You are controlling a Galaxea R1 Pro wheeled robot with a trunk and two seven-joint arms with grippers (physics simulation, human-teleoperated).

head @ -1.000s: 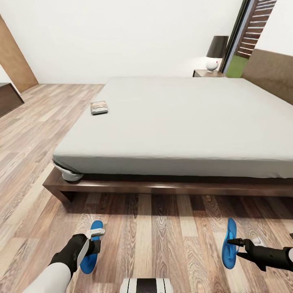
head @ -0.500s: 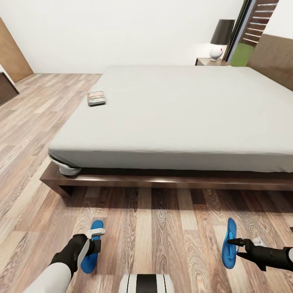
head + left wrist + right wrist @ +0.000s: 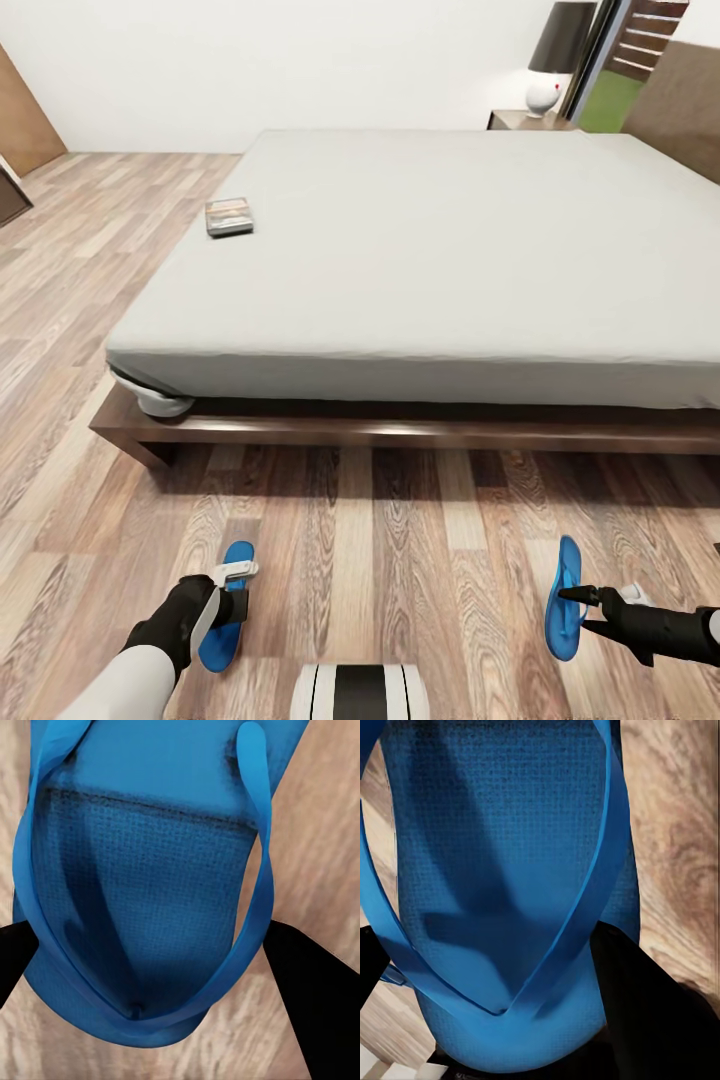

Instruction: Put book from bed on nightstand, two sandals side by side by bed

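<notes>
A wood-plank floor (image 3: 400, 560) is seen nearest, with both arms held low over it. The left gripper (image 3: 232, 590) is clamped on one blue sandal (image 3: 224, 610), whose sole fills the left wrist view (image 3: 142, 892) with dark fingers (image 3: 311, 990) at either side of its toe end. The right gripper (image 3: 572, 600) is pinched on the other sandal (image 3: 564, 598), which is carried on edge; in the right wrist view its textured sole and V-shaped strap (image 3: 510, 885) are seen between the fingers. Both sandals are bright blue, flat and open, and their long axes run toward the bed, well apart from each other.

Beyond them the bed (image 3: 400, 430) is set on a dark brown frame, its off-white mattress plain. The book (image 3: 229, 216) lies flat near the mattress's left edge, its long axis roughly across the view; its cover is too small to read. Farther back, a nightstand (image 3: 528, 120) is placed beside the headboard, with a dark-shaded lamp (image 3: 560, 50) on it, against a white wall (image 3: 280, 60).
</notes>
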